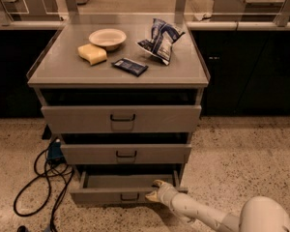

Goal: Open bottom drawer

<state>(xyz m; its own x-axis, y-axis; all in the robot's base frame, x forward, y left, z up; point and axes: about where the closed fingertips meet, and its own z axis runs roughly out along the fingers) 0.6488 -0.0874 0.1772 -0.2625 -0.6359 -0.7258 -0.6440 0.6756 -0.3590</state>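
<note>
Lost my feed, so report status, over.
Gripper at bottom drawer front, right of handle. Drawer partly out. Cable on floor by its left corner.

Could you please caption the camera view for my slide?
Gripper at the front right of the partly open bottom drawer.
</note>
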